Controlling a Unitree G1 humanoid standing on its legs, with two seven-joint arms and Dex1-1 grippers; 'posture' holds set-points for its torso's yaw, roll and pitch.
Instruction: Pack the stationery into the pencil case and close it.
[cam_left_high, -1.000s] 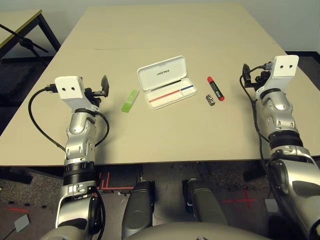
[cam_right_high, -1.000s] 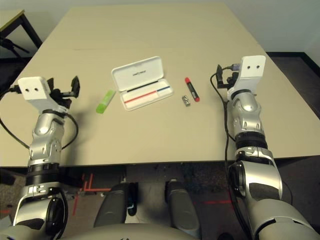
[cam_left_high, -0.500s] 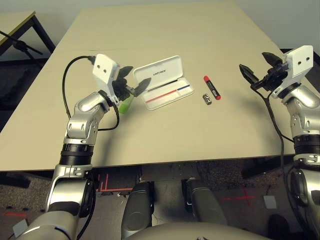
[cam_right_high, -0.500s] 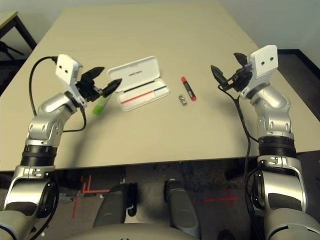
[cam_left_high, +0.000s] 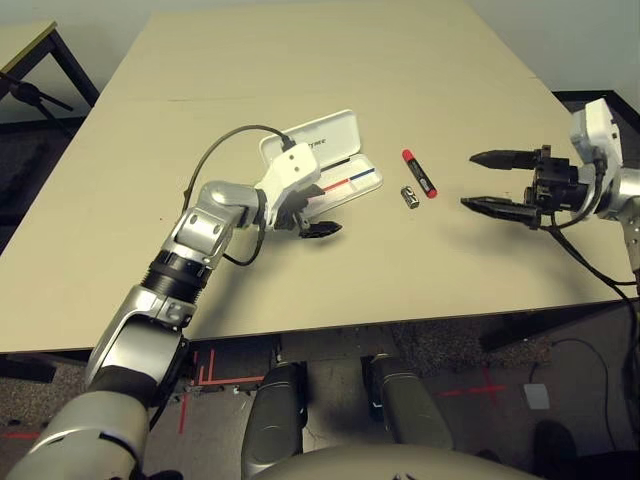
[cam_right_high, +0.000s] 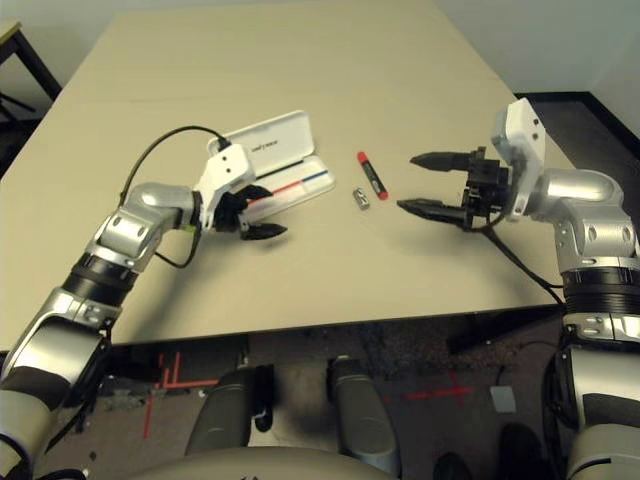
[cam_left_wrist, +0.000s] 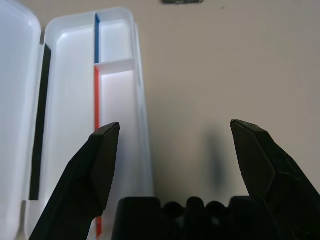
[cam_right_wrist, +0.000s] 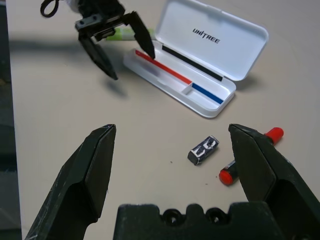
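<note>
1. Flat white hard-plastic pencil case (cam_left_high: 330, 168) lying open at mid-bench, lid with small black lettering folded back on its hinge, shallow tray with red and blue dividers facing up
2. Left gripper (cam_left_high: 312, 220) hovering over the near long edge of the tray, jaws spread wide and holding nothing; light green translucent highlighter stick (cam_right_wrist: 121, 34) lying just beyond this gripper, on the case's left side, mostly hidden behind the arm
3. Black marker with red ends (cam_left_high: 419, 173) resting on the pale matte bench (cam_left_high: 300, 60) to the right of the case, well clear of it, long axis slanting away from the robot and roughly across the case's length
4. Tiny dark-and-silver block (cam_left_high: 410, 197) lying just beside the marker's near end, apart from it, glossy and boxy
5. Right gripper (cam_left_high: 500, 181) pointing leftward toward marker and block, jaws wide apart and empty, near those two but not touching
6. Likely split: right arm nearer marker and block, left arm nearer highlighter; marker's smooth round barrel apt to roll unless the jaws close across it
7. Nothing in the tray yet; lid not yet closed
</note>
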